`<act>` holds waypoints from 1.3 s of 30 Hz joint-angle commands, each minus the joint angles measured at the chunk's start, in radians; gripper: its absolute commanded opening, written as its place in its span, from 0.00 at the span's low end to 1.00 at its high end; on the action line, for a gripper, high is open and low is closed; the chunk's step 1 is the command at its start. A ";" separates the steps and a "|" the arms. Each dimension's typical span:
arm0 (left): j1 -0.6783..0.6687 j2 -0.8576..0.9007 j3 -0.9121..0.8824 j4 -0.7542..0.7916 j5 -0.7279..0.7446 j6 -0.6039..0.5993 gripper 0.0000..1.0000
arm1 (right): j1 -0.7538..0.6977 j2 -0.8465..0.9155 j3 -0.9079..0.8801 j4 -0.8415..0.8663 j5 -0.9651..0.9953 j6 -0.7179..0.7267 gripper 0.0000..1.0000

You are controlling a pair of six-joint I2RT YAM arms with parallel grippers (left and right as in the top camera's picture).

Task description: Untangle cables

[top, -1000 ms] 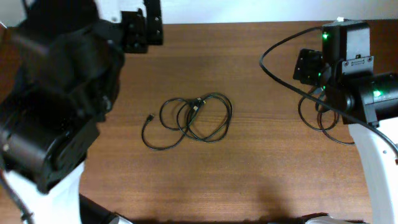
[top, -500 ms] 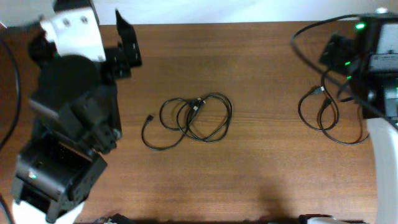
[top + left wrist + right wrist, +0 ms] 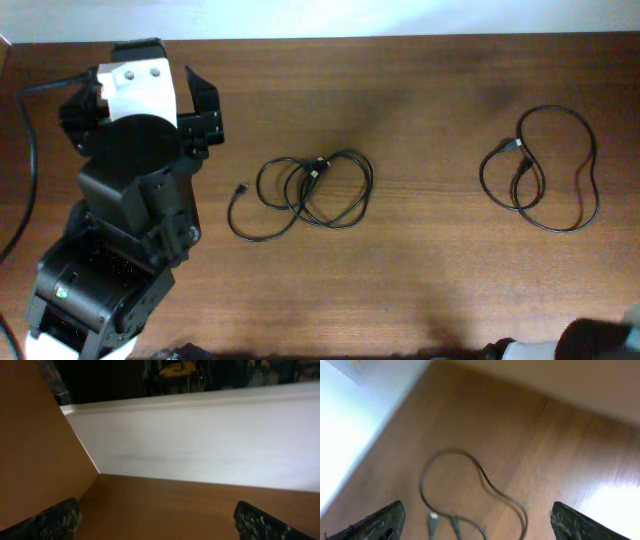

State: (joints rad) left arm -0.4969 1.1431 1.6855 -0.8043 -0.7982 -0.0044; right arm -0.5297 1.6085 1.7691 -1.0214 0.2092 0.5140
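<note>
A tangle of thin black cables (image 3: pixel 310 190) lies at the middle of the wooden table (image 3: pixel 420 280), with one plug end (image 3: pixel 242 189) trailing left. A separate black cable (image 3: pixel 545 170) lies looped at the right; it also shows in the right wrist view (image 3: pixel 470 490), below my open right gripper (image 3: pixel 477 522). The right arm is nearly out of the overhead view. My left gripper (image 3: pixel 160 520) is open and empty, facing the table's far edge and a white wall. In the overhead view its fingers (image 3: pixel 205 105) sit at the far left, well left of the tangle.
The left arm's black body (image 3: pixel 120 250) covers the table's left side. The white wall (image 3: pixel 200 445) runs behind the far edge. A wooden panel (image 3: pixel 35 450) stands at the left of the left wrist view.
The right arm has pulled away off the bottom right, uncovering the looped cable it left on the table. The left arm has swung downward and toward the table's left side.
</note>
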 commanded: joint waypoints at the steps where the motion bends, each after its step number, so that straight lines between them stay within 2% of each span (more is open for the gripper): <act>1: 0.005 -0.010 -0.004 -0.033 -0.018 -0.011 0.99 | -0.001 0.121 -0.003 -0.040 -0.045 0.045 0.92; 11: 0.005 -0.010 -0.004 -0.050 -0.010 -0.014 0.99 | 0.013 0.360 -0.004 -0.053 -0.097 0.014 0.92; 15: 0.005 -0.010 -0.004 -0.050 -0.008 -0.067 0.99 | 0.036 0.375 -0.004 -0.014 -0.069 -0.009 0.92; 22: 0.005 -0.010 -0.004 -0.081 -0.008 -0.105 0.99 | 0.038 0.375 -0.004 -0.052 -0.064 0.003 0.93; 30: 0.005 -0.010 -0.004 -0.091 -0.011 -0.105 0.99 | 0.039 0.375 -0.004 -0.104 -0.067 0.024 0.93; 39: 0.005 -0.010 -0.004 -0.056 -0.014 -0.104 0.99 | 0.039 0.396 -0.004 0.096 -0.004 0.048 0.91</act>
State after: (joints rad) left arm -0.4969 1.1427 1.6852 -0.8787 -0.7979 -0.0959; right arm -0.4953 1.9827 1.7653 -0.9771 0.1432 0.5499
